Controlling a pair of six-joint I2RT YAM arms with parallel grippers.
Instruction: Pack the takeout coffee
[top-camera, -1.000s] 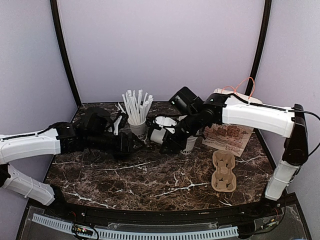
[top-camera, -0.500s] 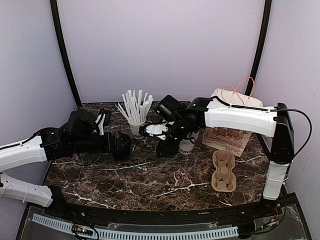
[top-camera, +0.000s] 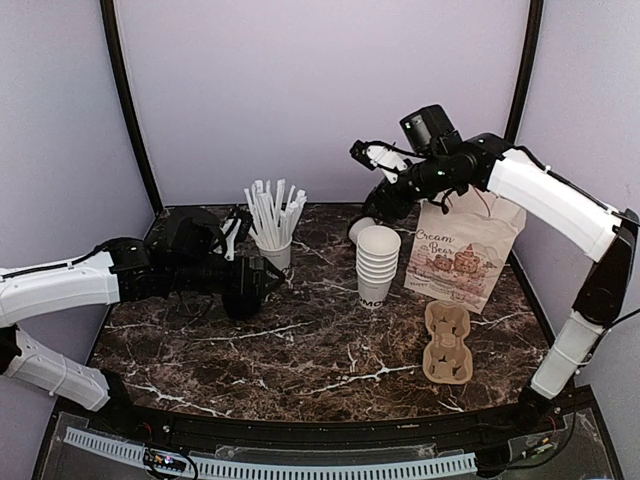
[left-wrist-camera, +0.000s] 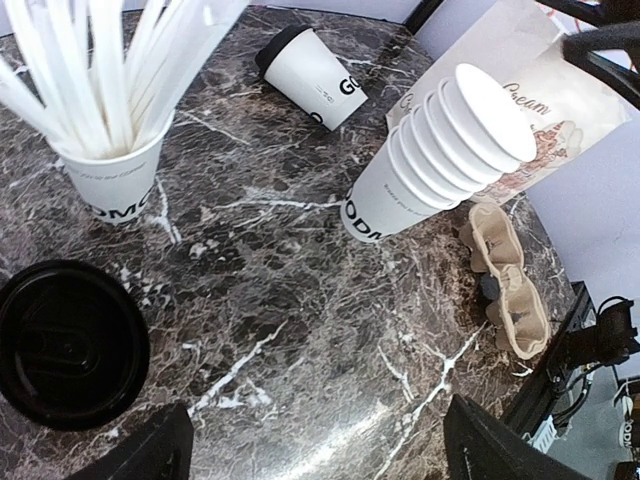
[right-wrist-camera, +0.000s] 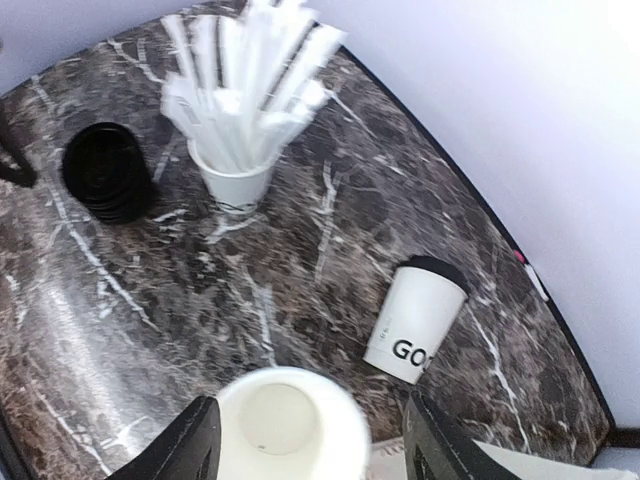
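Takeout coffee (right-wrist-camera: 415, 320), 1: on its side on the surface (top-camera: 300, 350), centre right of the right wrist view, ungripped. Stack of lidless cups (top-camera: 377, 262), 1, near it, partly screening it from overhead. Straw cup (top-camera: 272, 245), 1; black lid pile (left-wrist-camera: 70, 345), 1; paper bag (top-camera: 462, 250), 1; cardboard carrier (top-camera: 446, 343), 1. The left jaws and right jaws are spread, empty.

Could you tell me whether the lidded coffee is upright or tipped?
Tipped: the coffee lies on its side on the table, lid on.
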